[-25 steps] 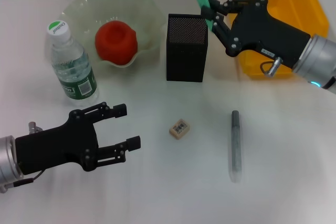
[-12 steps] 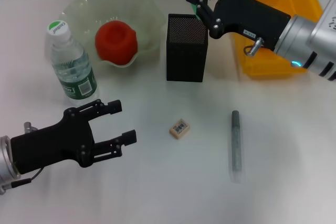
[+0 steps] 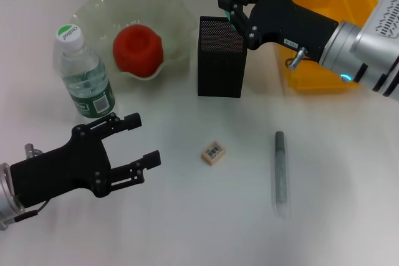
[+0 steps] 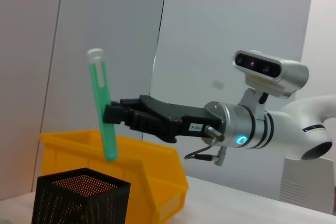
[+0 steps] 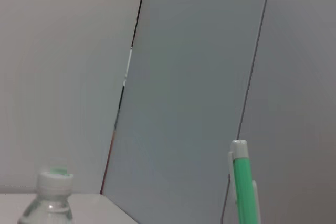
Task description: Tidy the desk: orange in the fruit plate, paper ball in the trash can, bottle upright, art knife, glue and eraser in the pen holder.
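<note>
While the left tool (image 3: 134, 143) is hanging spread and empty over the near part of the bench (image 3: 187, 228), two things are lying loose beside it: the eraser (image 3: 213, 152) and, further to the right, a grey stick (image 3: 280, 172) that is hard to make out; I cannot tell whether it is the art knife or the glue. Behind them the bottle (image 3: 84, 73) is already standing upright, so this step looks finished. Next to the bottle, the orange (image 3: 137, 50) is sitting inside the fruit plate (image 3: 168, 10), which is also done. Further back, the right tool (image 3: 232, 5) is pinching a green stick with a white tip (image 4: 102, 109), holding it nearly upright just above the open top of the pen holder (image 3: 221, 66), not yet inside it. Its kind is likewise unclear. At the far edge the trash can (image 3: 324, 4) is partly covered by the right arm, so the paper ball is not visible anywhere.
</note>
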`<state>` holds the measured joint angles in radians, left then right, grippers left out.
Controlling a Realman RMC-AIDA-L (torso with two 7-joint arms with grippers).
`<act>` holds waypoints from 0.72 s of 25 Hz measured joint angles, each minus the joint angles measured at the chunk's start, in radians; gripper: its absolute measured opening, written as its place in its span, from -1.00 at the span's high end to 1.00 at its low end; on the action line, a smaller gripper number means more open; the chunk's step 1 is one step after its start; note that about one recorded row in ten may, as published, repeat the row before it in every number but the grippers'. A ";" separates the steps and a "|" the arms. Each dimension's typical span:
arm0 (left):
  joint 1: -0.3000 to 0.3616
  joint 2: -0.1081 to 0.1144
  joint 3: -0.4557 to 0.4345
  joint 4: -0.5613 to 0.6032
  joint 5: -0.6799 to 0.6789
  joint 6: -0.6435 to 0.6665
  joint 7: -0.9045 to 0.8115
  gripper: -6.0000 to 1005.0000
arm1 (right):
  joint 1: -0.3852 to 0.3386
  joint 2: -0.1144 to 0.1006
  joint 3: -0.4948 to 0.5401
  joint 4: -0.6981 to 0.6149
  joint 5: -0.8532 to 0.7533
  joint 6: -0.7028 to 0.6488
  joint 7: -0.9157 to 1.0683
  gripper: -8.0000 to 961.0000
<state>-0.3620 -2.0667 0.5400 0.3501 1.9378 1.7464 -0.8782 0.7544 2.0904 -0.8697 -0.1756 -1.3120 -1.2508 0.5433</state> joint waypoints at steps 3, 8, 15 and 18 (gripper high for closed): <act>0.000 -0.001 0.005 -0.008 0.000 0.003 0.022 -0.58 | 0.008 0.000 -0.001 -0.007 -0.005 0.040 -0.003 0.82; -0.001 -0.001 0.005 -0.022 -0.001 0.003 0.047 -0.58 | 0.021 0.000 -0.003 -0.014 -0.009 0.076 -0.003 0.82; -0.003 -0.001 0.005 -0.023 0.000 -0.003 0.062 -0.58 | 0.051 0.000 -0.011 -0.006 -0.012 0.153 -0.004 0.82; -0.004 -0.001 0.008 -0.024 0.000 -0.005 0.062 -0.58 | 0.057 0.001 -0.024 -0.005 -0.010 0.167 -0.004 0.82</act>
<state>-0.3661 -2.0680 0.5478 0.3262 1.9374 1.7417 -0.8161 0.8119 2.0909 -0.8937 -0.1810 -1.3215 -1.0838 0.5391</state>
